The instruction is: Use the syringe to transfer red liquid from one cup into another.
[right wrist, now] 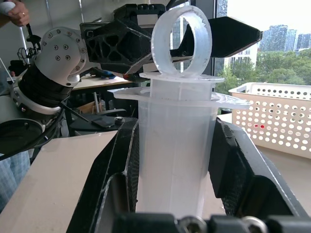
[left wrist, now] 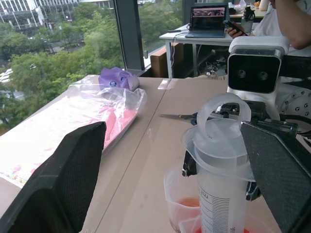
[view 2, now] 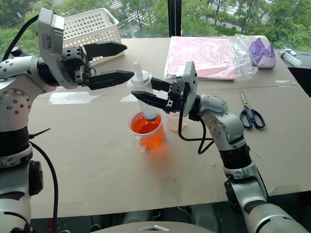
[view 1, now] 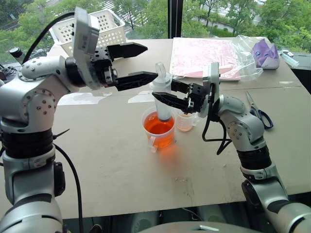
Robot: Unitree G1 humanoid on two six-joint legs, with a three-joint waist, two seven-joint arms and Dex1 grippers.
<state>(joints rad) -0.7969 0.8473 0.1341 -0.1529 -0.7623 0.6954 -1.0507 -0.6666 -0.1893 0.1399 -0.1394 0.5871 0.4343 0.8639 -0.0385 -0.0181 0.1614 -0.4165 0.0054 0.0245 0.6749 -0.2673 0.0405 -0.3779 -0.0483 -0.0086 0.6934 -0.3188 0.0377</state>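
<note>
The syringe (view 1: 164,104) stands upright with its tip down in the wider cup (view 1: 159,128), which holds red liquid (view 1: 159,126). My right gripper (view 1: 164,90) is shut on the syringe's barrel from the right, just below the flange. The white plunger's ring (left wrist: 222,116) sticks up above the barrel. My left gripper (view 1: 151,61) is open at ring height, coming in from the left, and in the left wrist view the ring sits between its fingers (left wrist: 65,182). The narrower beaker (view 1: 185,121) stands right of the cup with a little pale red liquid in its bottom.
A white perforated basket (view 1: 104,26) sits at the back left. At the back right are a pink sheet in a plastic bag (view 1: 204,56) and a purple object (view 1: 265,54). Scissors (view 1: 258,114) lie at the right. A person's arm (left wrist: 291,19) and a laptop (left wrist: 209,17) show beyond the table.
</note>
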